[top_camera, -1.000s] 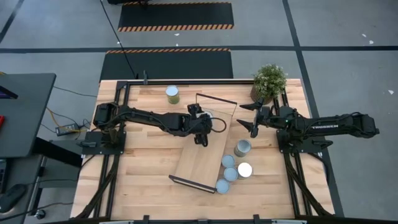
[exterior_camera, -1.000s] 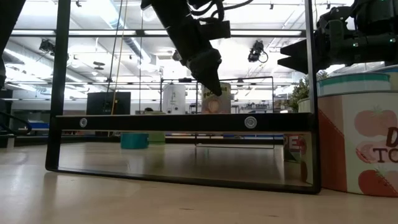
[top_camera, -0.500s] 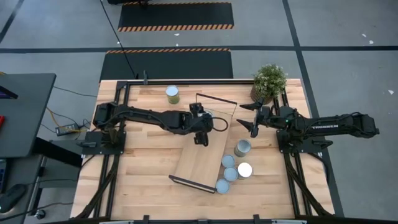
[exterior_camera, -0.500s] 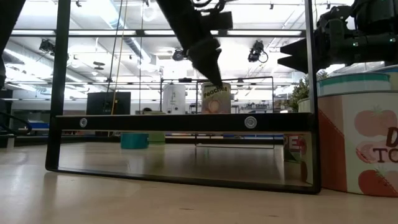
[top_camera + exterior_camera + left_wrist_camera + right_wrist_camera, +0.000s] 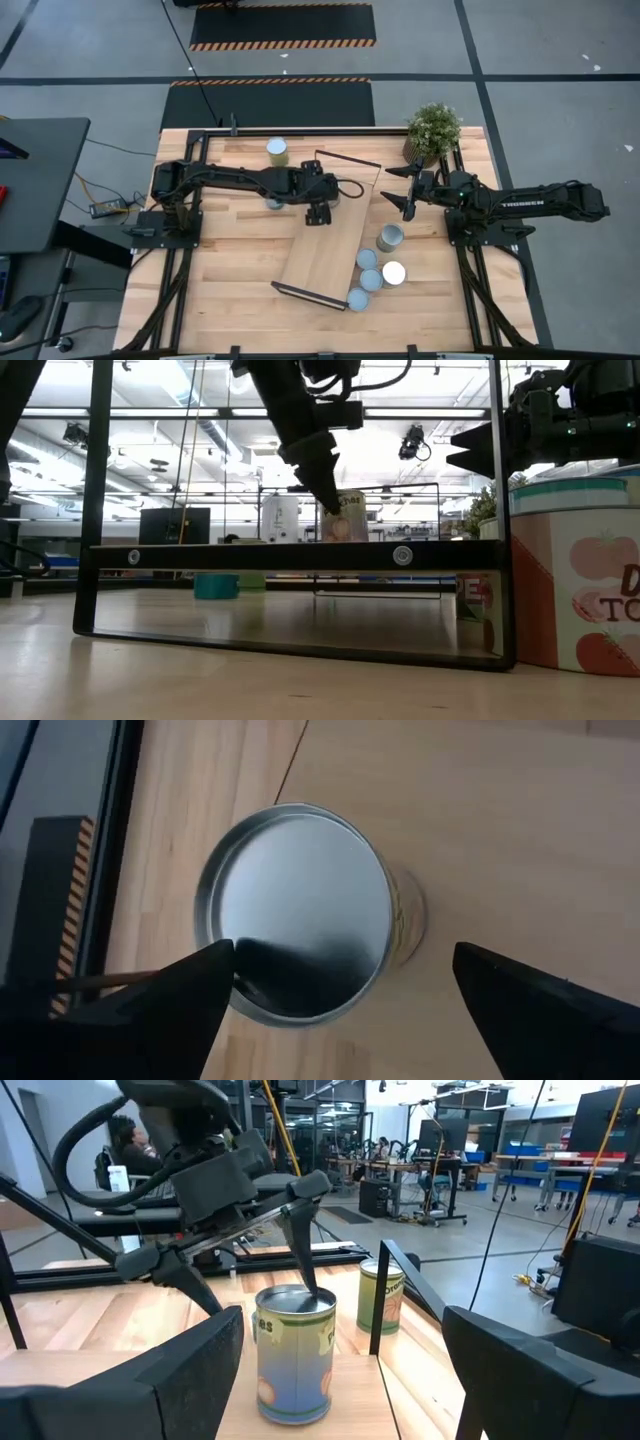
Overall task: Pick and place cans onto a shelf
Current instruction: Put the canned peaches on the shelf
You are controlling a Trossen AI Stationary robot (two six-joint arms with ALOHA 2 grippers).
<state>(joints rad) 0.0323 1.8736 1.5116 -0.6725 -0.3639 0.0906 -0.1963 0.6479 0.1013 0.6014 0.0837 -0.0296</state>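
A can with a peach label (image 5: 295, 1352) stands upright on the far end of the light-wood shelf (image 5: 325, 245). It also shows in the low view (image 5: 346, 517). My left gripper (image 5: 342, 955) is open just above it, pointing down. From above, the can's silvery top (image 5: 295, 910) lies partly between the fingers. In the high view the gripper (image 5: 318, 208) hides the can. My right gripper (image 5: 393, 190) is open and empty, hovering right of the shelf and facing the can. My left gripper has one fingertip (image 5: 311, 1292) at the can's top rim, coming down from above. I cannot tell whether it touches the rim. The other finger (image 5: 196, 1288) stands clear beside the can.
An olive-green can (image 5: 277, 151) stands at the far edge. Several cans (image 5: 371, 279) cluster right of the shelf, and one looms close in the low view (image 5: 575, 575). A potted plant (image 5: 433, 130) is at the far right. Black wire frames (image 5: 348, 160) end the shelf.
My left gripper has barely moved and is still just above the peach can. The can stays upright on the shelf and its label still shows in the low view.
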